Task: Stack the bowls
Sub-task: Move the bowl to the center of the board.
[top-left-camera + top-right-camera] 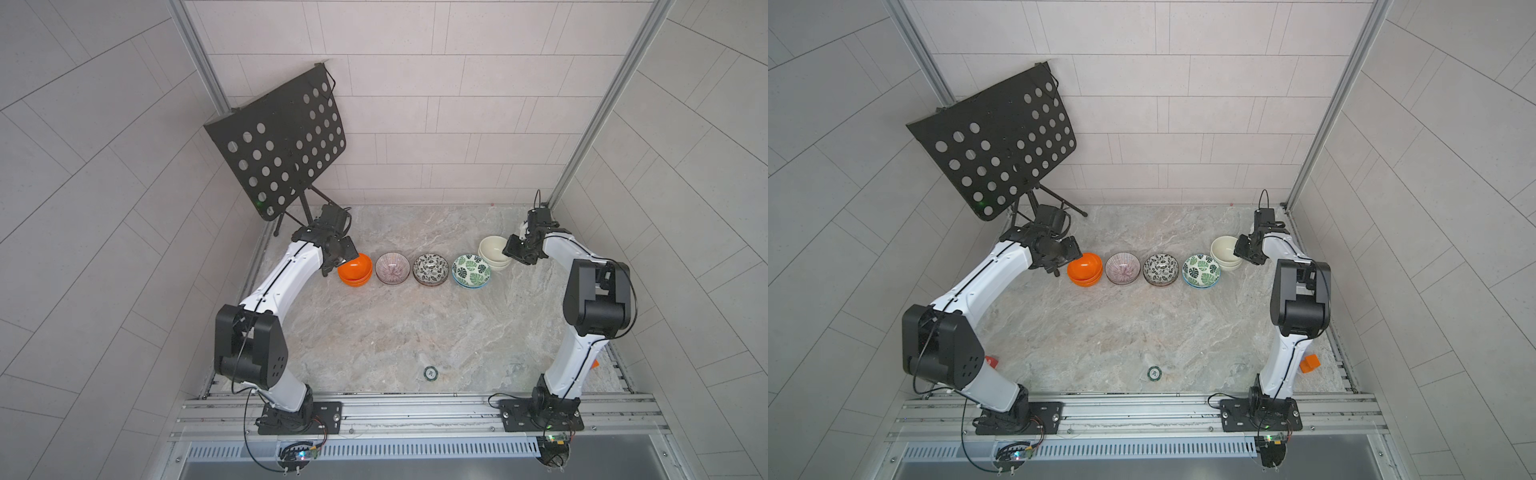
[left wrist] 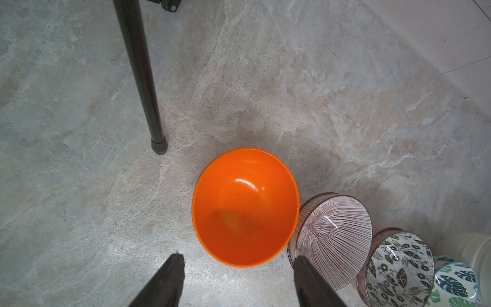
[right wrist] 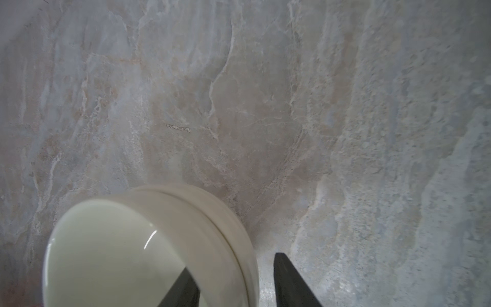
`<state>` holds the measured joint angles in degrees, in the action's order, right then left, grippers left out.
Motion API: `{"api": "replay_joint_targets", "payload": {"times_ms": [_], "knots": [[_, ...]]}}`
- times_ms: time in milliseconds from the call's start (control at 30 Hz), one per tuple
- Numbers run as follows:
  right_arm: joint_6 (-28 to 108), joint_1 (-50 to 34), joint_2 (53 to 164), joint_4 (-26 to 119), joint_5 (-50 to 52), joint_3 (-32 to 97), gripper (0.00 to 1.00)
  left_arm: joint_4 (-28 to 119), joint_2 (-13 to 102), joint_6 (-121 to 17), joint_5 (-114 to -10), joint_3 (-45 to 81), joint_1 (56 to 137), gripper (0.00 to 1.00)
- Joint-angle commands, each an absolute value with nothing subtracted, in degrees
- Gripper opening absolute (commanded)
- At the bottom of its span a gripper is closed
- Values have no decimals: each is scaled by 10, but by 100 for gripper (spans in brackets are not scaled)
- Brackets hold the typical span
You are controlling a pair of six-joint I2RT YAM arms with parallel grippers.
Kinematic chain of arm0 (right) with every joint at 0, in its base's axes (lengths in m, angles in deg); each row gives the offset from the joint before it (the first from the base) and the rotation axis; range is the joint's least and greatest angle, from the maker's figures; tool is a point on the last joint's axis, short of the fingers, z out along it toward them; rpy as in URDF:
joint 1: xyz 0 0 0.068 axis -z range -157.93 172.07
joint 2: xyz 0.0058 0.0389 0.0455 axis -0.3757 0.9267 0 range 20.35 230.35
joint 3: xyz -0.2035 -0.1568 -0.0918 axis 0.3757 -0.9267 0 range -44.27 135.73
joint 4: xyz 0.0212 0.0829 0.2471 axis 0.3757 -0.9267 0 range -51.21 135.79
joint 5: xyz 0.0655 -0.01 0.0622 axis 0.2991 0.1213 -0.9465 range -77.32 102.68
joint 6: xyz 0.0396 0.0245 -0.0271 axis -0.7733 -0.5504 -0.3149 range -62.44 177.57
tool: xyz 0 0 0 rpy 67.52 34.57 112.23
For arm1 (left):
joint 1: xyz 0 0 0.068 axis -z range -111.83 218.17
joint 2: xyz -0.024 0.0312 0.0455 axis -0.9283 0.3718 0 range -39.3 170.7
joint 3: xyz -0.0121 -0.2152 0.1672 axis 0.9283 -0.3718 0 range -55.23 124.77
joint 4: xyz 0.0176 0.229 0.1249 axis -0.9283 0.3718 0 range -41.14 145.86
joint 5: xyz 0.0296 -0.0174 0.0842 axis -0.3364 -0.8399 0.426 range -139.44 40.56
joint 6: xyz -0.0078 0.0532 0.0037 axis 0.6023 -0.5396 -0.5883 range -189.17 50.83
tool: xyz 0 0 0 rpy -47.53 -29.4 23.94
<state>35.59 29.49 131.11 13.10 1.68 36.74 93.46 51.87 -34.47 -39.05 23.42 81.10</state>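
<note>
Orange bowls [image 1: 355, 269], 9 o'clock: left gripper [image 2: 238, 257] open, empty | cream bowls [image 3: 106, 239], 3 o'clock: right gripper [image 3: 231, 261] parted astride rim, unclamped, likely centring

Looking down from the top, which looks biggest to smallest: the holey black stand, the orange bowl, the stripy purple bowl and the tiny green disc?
In a top view:
1. the black stand
2. the orange bowl and the purple striped bowl, which look about alike, so no ranking
3. the green disc

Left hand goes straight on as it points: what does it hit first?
Probably the top orange bowl, right ahead of the open left hand; depth unclear, it might pass over the rim.
</note>
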Motion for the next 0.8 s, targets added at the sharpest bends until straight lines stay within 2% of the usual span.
{"api": "replay_joint_targets", "payload": {"times_ms": [0,333,767], "knots": [[352,292,1320,136,4,377,44,939,523,-349,-386,253,814,67],[351,301,1316,136,1,368,24,940,531,-350,-389,261,813,67],[346,359,1244,140,2,300,23,937,543,-348,-402,273,818,67]]}}
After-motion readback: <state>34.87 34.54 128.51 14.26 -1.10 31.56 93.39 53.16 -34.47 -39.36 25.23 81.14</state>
